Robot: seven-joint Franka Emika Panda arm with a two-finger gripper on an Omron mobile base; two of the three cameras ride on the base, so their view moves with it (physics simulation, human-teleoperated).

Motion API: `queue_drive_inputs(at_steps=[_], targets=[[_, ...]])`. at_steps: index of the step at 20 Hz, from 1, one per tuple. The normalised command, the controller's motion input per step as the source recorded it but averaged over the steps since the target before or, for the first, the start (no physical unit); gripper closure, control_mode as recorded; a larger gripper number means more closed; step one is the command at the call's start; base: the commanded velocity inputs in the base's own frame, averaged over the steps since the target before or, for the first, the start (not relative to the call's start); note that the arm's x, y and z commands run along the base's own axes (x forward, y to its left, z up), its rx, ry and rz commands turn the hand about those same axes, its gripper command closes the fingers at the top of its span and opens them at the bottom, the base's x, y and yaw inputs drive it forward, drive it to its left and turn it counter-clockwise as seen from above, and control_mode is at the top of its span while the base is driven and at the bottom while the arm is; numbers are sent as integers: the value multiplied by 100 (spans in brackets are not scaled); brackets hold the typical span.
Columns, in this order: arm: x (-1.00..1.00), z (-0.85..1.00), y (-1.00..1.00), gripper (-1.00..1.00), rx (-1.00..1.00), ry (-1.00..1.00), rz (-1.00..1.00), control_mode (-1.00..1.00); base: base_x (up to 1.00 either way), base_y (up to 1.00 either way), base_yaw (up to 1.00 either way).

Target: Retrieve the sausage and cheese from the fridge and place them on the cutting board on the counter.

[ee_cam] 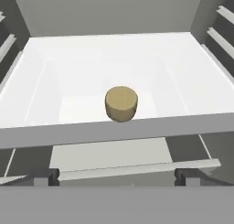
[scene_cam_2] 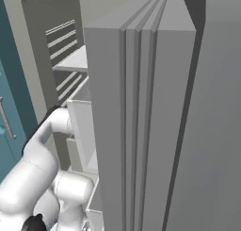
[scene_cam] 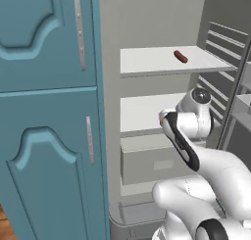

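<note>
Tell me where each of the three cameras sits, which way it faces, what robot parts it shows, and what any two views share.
Left base view: behind the arm's left, facing the open fridge; sausage on the top shelf; white arm lower right.
Right base view: behind the arm's right, facing the fridge door's edge; arm lower left.
Hand view: on the hand, looking onto a white shelf with the cheese; open gripper at the bottom.
Shared: both base views show the arm and fridge interior.

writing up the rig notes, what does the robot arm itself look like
A glossy white arm of rounded, bulbous segments, with a black band along one link and dark joint caps, one grey and shiny. No cables or markings show. The gripper's finger tips are small dark grey blocks.
</note>
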Motion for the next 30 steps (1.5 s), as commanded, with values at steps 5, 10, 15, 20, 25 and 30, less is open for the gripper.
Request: queue_drive_inputs(at_steps=[5,10,15,20,25,30], targets=[[44,-6,-16,-100,0,8,0,-100,0,0,0],[40,-31,-13,-100,0,0,0,-100,0,0,0],[36,-37,-1,-100,0,0,0,-100,0,0,0],[20,-27,0,-100,0,0,0,-100,0,0,0],[25,-14,0,-100,0,2,0,-100,0,0,0],[33,-10,-1,-100,0,6,0,-100,0,0,0]])
